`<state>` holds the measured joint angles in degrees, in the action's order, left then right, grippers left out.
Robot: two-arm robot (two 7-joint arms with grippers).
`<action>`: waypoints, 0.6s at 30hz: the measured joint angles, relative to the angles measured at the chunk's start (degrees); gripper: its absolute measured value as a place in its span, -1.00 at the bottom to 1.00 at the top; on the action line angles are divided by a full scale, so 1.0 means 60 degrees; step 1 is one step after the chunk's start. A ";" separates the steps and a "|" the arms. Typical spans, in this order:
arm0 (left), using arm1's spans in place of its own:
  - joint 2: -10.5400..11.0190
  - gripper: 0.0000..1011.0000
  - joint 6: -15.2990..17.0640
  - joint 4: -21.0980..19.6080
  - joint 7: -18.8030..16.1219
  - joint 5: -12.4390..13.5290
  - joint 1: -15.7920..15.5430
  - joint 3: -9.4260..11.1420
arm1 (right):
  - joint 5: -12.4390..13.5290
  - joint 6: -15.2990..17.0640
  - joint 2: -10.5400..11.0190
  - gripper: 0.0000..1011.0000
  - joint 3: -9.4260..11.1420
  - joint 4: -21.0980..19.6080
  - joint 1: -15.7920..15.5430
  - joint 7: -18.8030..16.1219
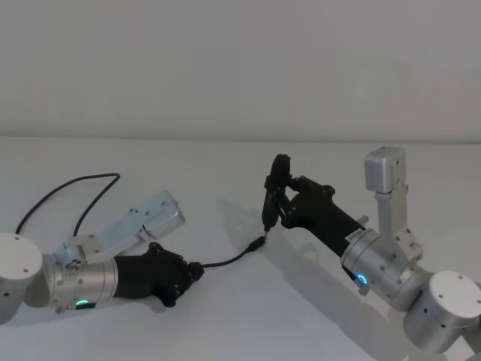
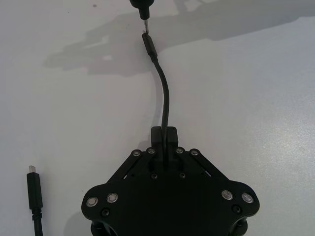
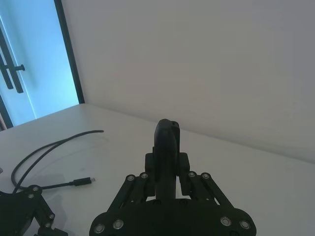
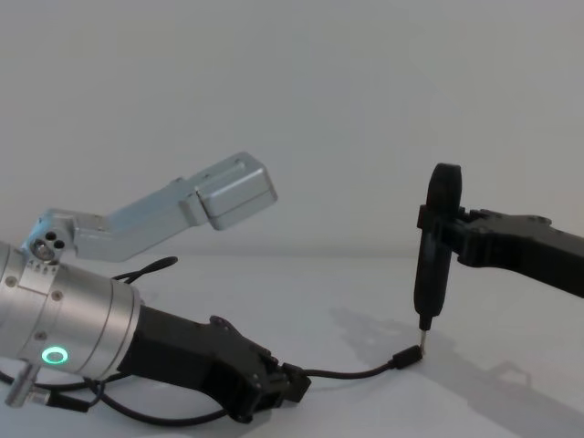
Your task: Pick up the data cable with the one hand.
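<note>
The black data cable runs out of my left gripper, which is shut on it low over the white table. In the left wrist view the cable curves from the gripper to its plug. The rest of the cable loops back along the table at the far left, and its other plug lies flat. My right gripper is shut on an upright black rod-shaped tool. The tool's thin metal tip hangs just over the plug.
The white table runs back to a plain wall. My left arm's silver links rise above the table on the left. In the right wrist view a glass door stands at the side.
</note>
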<state>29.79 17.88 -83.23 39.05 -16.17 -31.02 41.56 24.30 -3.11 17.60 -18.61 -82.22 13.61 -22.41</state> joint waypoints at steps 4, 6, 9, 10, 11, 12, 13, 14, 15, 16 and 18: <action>0.0000 -0.90 0.0000 0.0000 0.0000 0.0000 0.0000 0.0000 | -0.0018 -0.0019 -0.0002 -0.46 -0.0004 0.0009 0.0004 -0.0005; 0.0000 -0.90 0.0000 0.0000 0.0000 0.0000 0.0000 0.0000 | -0.0032 -0.0029 -0.0004 -0.46 -0.0007 0.0015 0.0006 -0.0008; 0.0000 -0.90 0.0000 0.0000 0.0000 0.0000 0.0000 0.0000 | -0.0041 -0.0036 -0.0005 -0.46 -0.0010 0.0020 0.0008 -0.0012; -0.0001 -0.90 0.0000 0.0000 0.0000 0.0000 0.0000 0.0000 | -0.0046 -0.0039 -0.0005 -0.46 -0.0012 0.0022 0.0009 -0.0013; 0.0000 -0.90 0.0000 0.0000 0.0000 0.0000 0.0000 0.0000 | -0.0048 -0.0040 -0.0005 -0.46 -0.0012 0.0023 0.0009 -0.0014; -0.0001 -0.90 0.0000 0.0000 0.0000 0.0000 0.0000 0.0000 | -0.0052 -0.0042 -0.0005 -0.46 -0.0014 0.0025 0.0011 -0.0015; -0.0001 -0.90 0.0000 0.0000 0.0000 0.0000 0.0000 0.0000 | -0.0054 -0.0043 -0.0005 -0.46 -0.0015 0.0026 0.0012 -0.0015; -0.0001 -0.90 0.0000 0.0000 0.0000 0.0000 0.0000 0.0000 | -0.0055 -0.0044 -0.0005 -0.46 -0.0015 0.0026 0.0013 -0.0016; 0.0000 -0.90 0.0000 0.0000 -0.0001 0.0000 0.0000 0.0000 | -0.0056 -0.0045 -0.0005 -0.46 -0.0016 0.0027 0.0013 -0.0016; 0.0000 -0.90 0.0000 0.0000 0.0000 0.0000 0.0000 0.0000 | -0.0058 -0.0046 -0.0005 -0.46 -0.0017 0.0029 0.0014 -0.0016; -0.0001 -0.90 0.0000 0.0000 0.0000 0.0000 0.0000 0.0000 | -0.0060 -0.0048 -0.0005 -0.46 -0.0018 0.0031 0.0015 -0.0016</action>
<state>29.79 17.88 -83.23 39.05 -16.17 -31.02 41.56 23.94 -3.40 17.57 -18.72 -82.03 13.71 -22.51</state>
